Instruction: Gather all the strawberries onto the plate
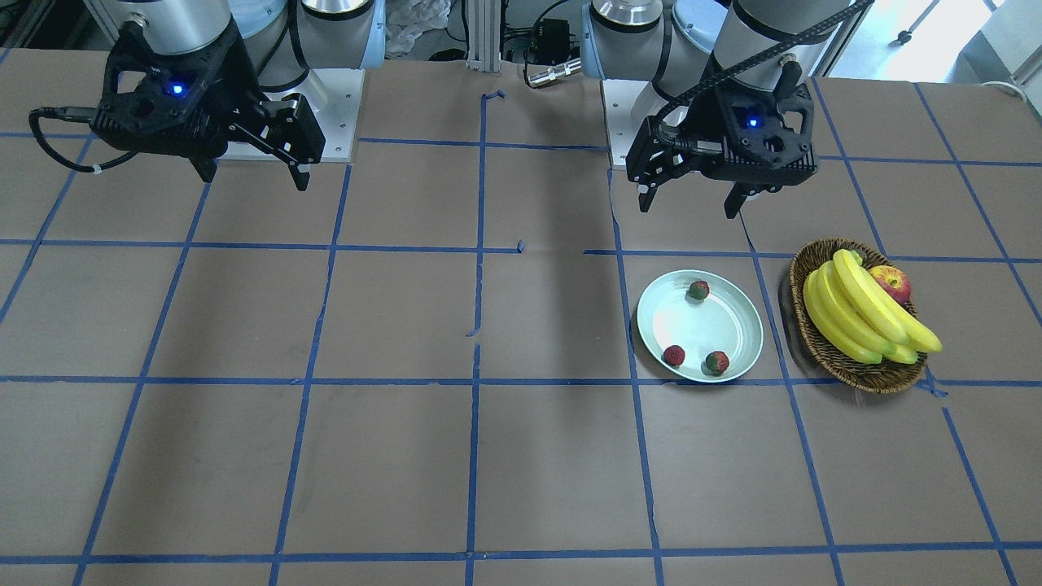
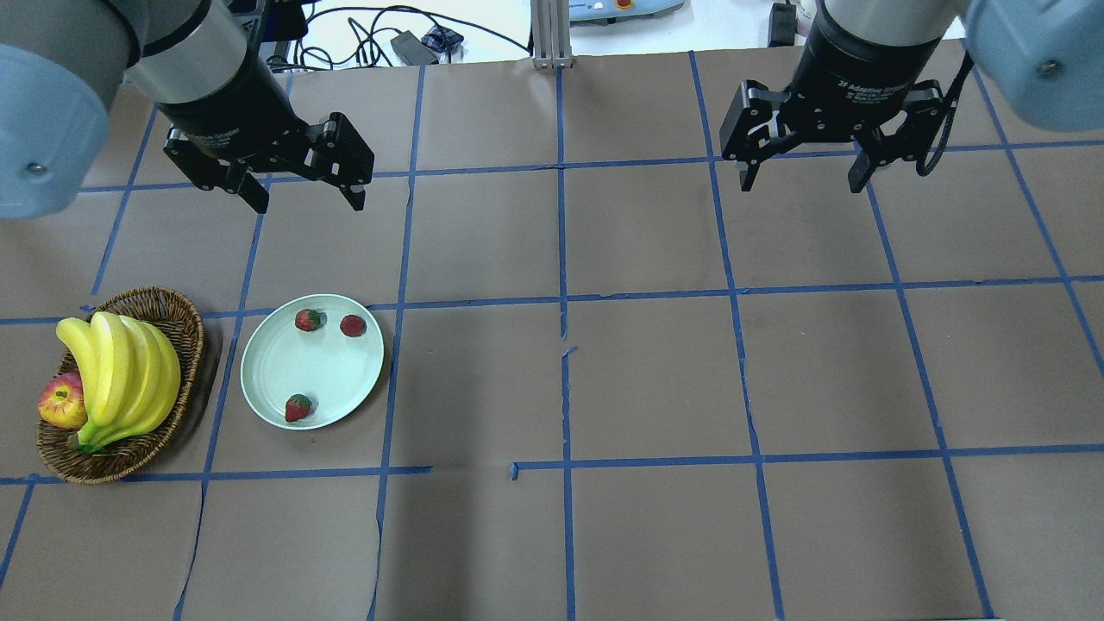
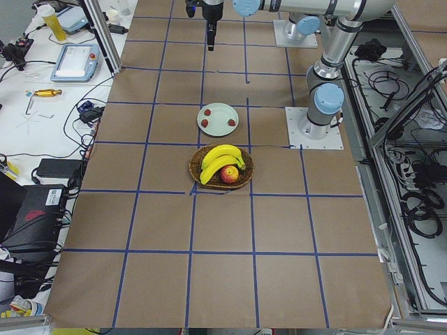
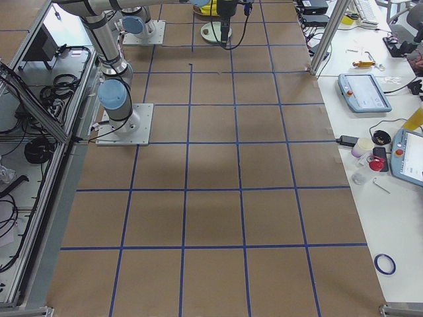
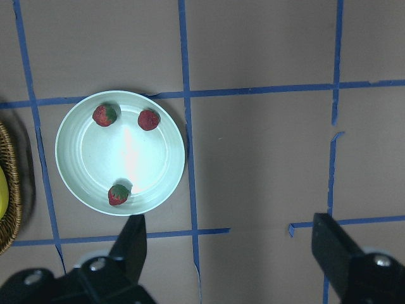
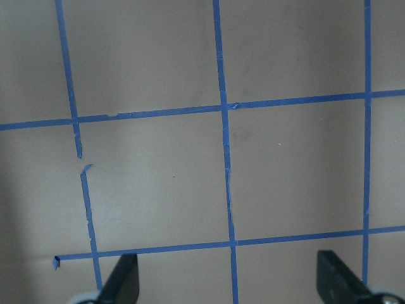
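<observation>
The three strawberries (image 5: 104,115) all lie inside the plate (image 2: 285,366), which sits in the lower left of the overhead view. One strawberry (image 2: 307,320) and a second strawberry (image 2: 352,325) lie close together by the plate's upper rim. The third strawberry (image 2: 297,407) lies apart from them by the lower rim, its green cap turned up-frame. In the left wrist view the plate fills the upper left, with the pair at its top and the single berry at its bottom edge.

Just left of the plate in the overhead view, but not touching it, stands a brown wicker basket (image 2: 185,323). It holds a bunch of bananas (image 2: 121,371) and a red-yellow apple (image 2: 60,403) pressed against the bananas on the basket's left side.

The left gripper (image 2: 308,203) hangs in the air at the upper left of the overhead view, up-frame of the plate and well apart from it. Its fingers are spread wide, and both tips show at the bottom edge of the left wrist view. The right gripper (image 2: 801,184) hangs at the upper right, far from the plate — it too is spread wide, with only taped surface under it in the right wrist view.

Everything rests on a table (image 2: 655,379) covered in brown paper and marked into squares by blue tape (image 2: 561,259).
</observation>
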{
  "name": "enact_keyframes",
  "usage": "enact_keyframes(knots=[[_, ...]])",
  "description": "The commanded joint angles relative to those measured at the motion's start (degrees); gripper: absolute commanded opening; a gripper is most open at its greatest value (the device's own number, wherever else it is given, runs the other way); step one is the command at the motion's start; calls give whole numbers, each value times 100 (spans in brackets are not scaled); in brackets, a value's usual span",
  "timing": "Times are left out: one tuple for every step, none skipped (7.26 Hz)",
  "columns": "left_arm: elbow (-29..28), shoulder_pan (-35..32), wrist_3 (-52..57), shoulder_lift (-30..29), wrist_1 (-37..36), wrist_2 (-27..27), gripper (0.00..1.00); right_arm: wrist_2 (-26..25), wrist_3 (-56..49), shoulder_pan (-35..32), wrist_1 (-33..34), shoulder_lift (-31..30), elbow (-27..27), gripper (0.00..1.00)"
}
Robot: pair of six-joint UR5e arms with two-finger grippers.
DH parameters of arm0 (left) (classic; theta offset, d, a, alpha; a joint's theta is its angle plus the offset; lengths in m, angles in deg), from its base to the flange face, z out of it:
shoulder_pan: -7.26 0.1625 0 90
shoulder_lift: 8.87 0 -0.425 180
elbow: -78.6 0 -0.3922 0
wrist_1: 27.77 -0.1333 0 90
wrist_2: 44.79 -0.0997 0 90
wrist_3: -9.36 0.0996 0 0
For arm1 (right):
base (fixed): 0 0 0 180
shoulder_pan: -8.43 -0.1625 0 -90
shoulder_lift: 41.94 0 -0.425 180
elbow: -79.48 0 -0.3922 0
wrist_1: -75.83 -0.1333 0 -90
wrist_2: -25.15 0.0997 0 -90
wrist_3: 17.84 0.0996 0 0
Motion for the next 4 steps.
enact_keyframes(knots=[[57, 0, 37, -20, -243, -204, 99, -6, -67, 0, 10, 2, -1, 100], [100, 0, 28, 15, -244, -170, 100, 29, -67, 0, 10, 2, -1, 100], [92, 0, 28, 32, -236, -161, 100, 29, -67, 0, 10, 2, 8, 100], [92, 0, 28, 33, -236, -152, 100, 29, -67, 0, 10, 2, -1, 100]])
